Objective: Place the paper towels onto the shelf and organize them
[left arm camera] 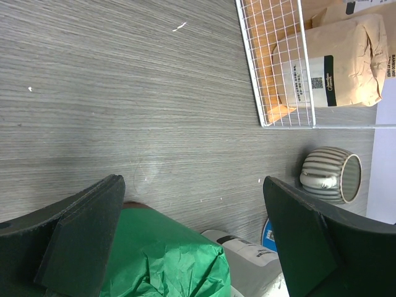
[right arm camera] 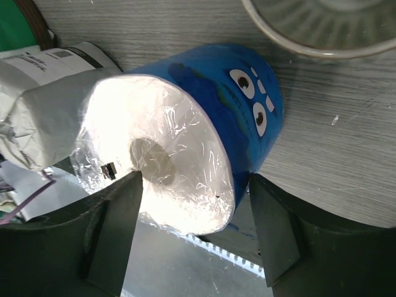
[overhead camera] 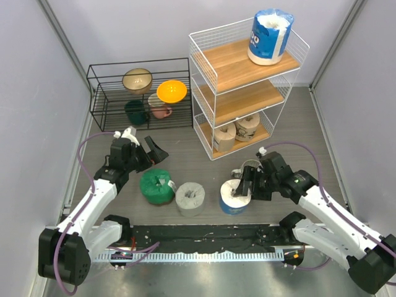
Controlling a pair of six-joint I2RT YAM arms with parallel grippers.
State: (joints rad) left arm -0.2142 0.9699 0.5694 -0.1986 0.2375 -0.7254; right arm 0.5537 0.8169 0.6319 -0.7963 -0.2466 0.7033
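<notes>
The right pincer is right at the blue-wrapped paper towel roll sitting on the table next to the grey roll and green roll, but can't tell if it's actually squeezing it. The left pincer hangs spread wide just above the green one. The shelf has another blue roll on top and two tan rolls on the bottom board.

Left claw wide apart over green roll; grey roll beside it; ribbed mug near shelf with tan rolls
</notes>
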